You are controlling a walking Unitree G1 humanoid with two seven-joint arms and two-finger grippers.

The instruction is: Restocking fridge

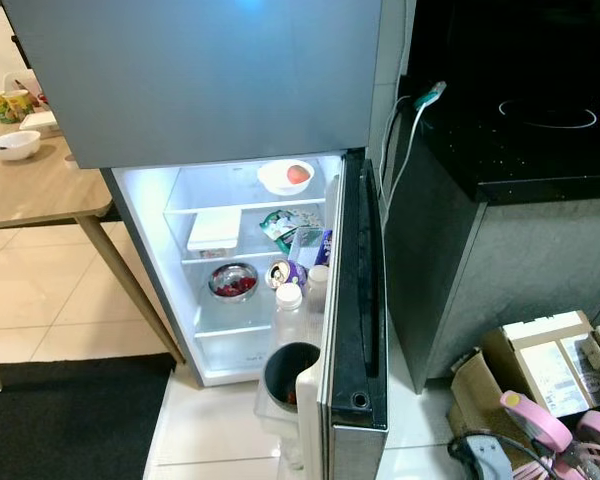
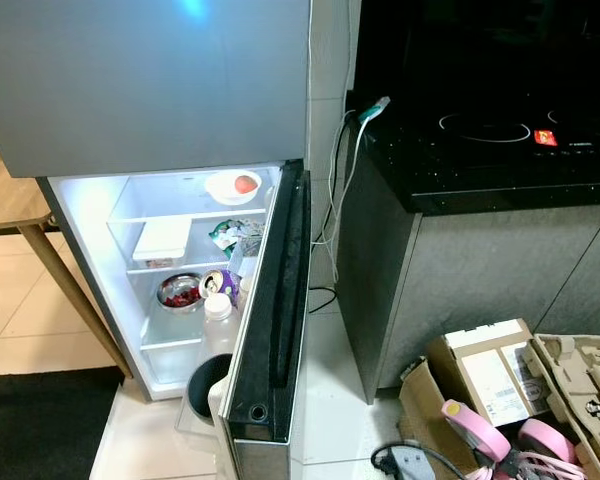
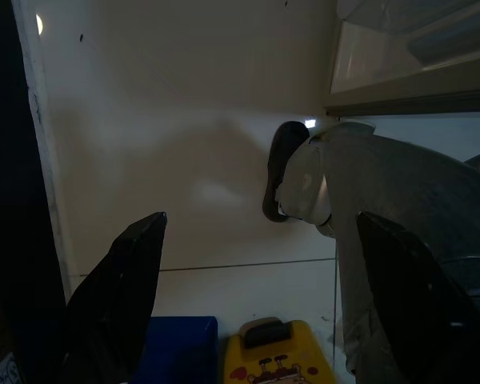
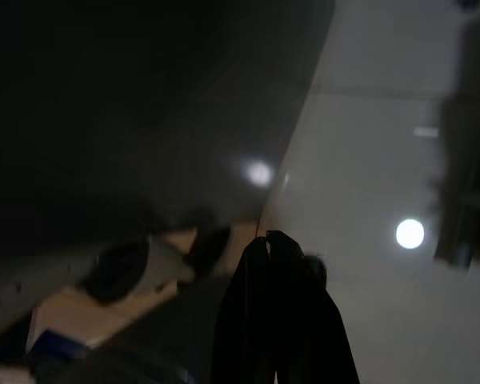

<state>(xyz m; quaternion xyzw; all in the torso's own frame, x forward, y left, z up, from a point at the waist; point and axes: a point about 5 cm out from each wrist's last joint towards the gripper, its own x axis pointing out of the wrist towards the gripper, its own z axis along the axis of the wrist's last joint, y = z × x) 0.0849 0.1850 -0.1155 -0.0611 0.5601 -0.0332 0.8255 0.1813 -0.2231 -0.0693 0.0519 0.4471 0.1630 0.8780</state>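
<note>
fridge low ahead, lit | door swung open on the right, edge-on | left gripper fingers wide apart, empty | right gripper fingers together, nothing held | neither arm near the shelves

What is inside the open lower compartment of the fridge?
Top shelf: a white bowl holding a red fruit. Middle shelf: a flat white lidded container and green packets. Below: a steel bowl of red food. The open black fridge door hides the right side.

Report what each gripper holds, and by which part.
Nothing. The left gripper is open with nothing between its fingers; the right gripper is shut with nothing in it.
</note>
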